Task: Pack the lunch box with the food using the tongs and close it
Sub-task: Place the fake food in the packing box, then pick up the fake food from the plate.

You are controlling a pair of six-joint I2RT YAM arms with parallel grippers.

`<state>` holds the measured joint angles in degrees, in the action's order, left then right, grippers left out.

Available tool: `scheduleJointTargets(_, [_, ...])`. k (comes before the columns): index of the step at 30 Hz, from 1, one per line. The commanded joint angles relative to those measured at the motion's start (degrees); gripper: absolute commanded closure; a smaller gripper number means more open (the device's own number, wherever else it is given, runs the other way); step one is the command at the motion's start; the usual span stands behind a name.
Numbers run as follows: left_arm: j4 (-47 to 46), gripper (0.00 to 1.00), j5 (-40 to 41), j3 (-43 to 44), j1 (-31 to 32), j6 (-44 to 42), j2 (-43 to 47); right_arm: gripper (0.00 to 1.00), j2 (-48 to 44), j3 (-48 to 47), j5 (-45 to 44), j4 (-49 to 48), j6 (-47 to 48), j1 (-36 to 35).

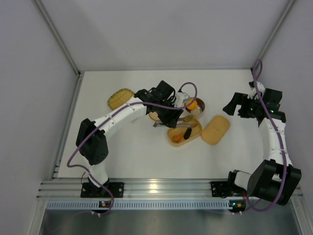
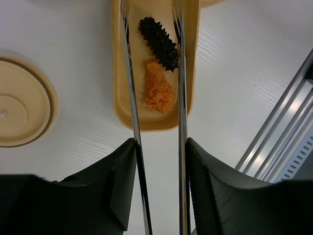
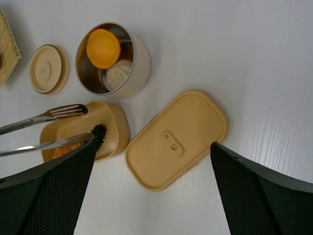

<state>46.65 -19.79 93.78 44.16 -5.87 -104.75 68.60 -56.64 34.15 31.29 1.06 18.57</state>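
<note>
The table lies bare toward its near edge and left side. Near its middle the lunch box sits open, its long axis running straight away from my left gripper. Those jaws stand partly apart, gripping the tongs, whose arms straddle the food inside. My right gripper hangs wide open, empty, toward the right edge, with the lid ahead of it.

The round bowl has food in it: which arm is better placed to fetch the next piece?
Left. The left gripper holds the tongs over the lunch box, right beside the bowl. The right gripper is open and empty, off beyond the lid.
</note>
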Motion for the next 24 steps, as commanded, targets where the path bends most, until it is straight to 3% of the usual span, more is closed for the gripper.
scheduleJointTargets(1, [-1.83,0.52,-0.16,2.12,-1.09,0.24,6.04,0.01,-1.63,-0.93,0.92,-0.44,0.61,0.86])
scheduleJointTargets(7, [2.03,0.52,-2.1,-1.04,-9.34,-0.98,12.63,0.01,-1.54,-1.36,1.09,-0.35,0.7,0.94])
scheduleJointTargets(11, [4.06,0.52,-2.18,-7.45,-20.21,-0.12,18.43,0.01,-1.45,-1.1,1.0,-0.44,0.7,0.86])
scheduleJointTargets(16, [4.94,0.5,3.42,-17.11,-34.11,1.04,24.75,0.01,-1.63,-0.14,1.0,-0.97,0.26,0.86])
scheduleJointTargets(24, [5.55,0.38,8.8,-21.44,-40.82,0.94,26.26,0.01,-1.8,-0.14,0.92,-0.88,-0.01,0.86])
